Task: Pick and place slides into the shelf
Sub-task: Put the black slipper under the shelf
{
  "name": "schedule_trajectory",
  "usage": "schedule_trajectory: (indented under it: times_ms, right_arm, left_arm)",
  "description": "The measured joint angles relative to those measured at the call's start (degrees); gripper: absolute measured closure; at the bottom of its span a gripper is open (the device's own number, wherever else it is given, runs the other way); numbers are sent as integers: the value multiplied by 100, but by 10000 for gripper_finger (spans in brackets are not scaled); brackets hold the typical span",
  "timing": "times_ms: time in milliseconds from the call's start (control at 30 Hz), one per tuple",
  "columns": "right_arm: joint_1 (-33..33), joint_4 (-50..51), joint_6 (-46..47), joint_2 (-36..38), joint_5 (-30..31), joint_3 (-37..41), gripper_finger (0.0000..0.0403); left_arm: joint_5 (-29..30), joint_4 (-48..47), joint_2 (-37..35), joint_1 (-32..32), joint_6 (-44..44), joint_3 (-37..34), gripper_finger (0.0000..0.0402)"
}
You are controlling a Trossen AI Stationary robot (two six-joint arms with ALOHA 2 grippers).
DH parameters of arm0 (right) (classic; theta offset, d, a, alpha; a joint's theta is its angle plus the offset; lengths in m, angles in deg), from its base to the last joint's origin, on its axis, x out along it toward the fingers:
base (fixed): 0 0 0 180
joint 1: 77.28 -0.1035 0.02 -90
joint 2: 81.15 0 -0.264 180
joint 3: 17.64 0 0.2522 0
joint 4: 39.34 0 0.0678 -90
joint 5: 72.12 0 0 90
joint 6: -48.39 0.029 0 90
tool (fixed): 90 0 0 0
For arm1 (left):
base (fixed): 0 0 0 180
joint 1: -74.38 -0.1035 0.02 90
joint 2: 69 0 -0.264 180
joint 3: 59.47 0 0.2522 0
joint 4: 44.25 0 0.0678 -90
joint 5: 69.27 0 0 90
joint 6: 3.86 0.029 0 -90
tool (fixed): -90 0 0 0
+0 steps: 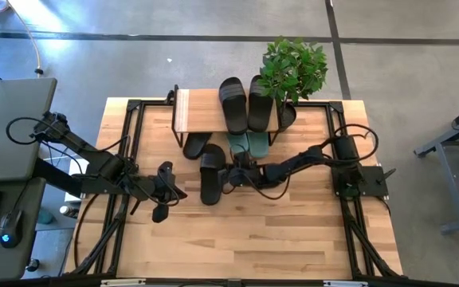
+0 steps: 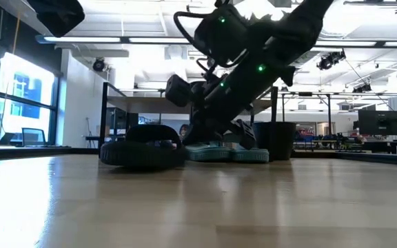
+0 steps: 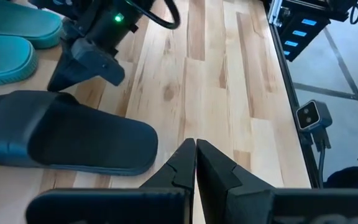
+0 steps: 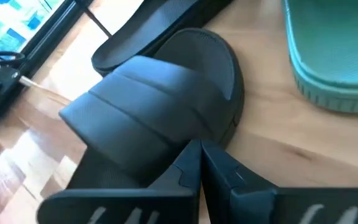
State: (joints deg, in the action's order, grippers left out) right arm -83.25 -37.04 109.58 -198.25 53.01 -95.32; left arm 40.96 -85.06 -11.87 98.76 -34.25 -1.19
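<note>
A black slide lies flat on its sole on the tabletop, in front of the shelf. Two black slides rest on the shelf's plank top. The green pair and another black slide lie on the table with their far ends under the shelf. My right gripper is shut, low at the lone slide's right side. My left gripper is shut and stands to the slide's left, touching nothing. My right gripper's shut fingertips stand at the lone black slide's long side edge, beside its strap. They slant down from the table's right. The slide stays flat on the table. I cannot tell whether the tips touch the edge.
A potted plant stands at the shelf's right end. The green pair lies close by my right gripper. Bare wood stretches toward the table's near edge. Black frame rails run along the table's sides.
</note>
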Motion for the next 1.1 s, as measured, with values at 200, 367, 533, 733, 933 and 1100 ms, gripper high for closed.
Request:
schedule_trajectory:
  times_ms: [200,367,533,733,933,1100]
  right_arm:
    - [-317,53,-214,222,-120,2,403]
    - [-811,380,-863,873,-755,2,403]
    - [-1338,266,-1637,1043,-2162,-10,403]
    - [-1670,1122,-1636,708,-1186,-508,403]
    - [-1484,1403,-2250,201,-1628,-1130,403]
    - [-1335,1386,-2268,-257,-2027,-1436,403]
  left_arm:
    - [9,-4,0,0,2,-2,399]
    - [35,-11,0,0,57,-2,399]
    - [-8,-16,0,0,334,-2,399]
    - [-332,-52,1,0,608,-2,399]
    - [-1318,-168,2,2,809,-2,399]
    - [-1513,-339,2,1,751,-2,399]
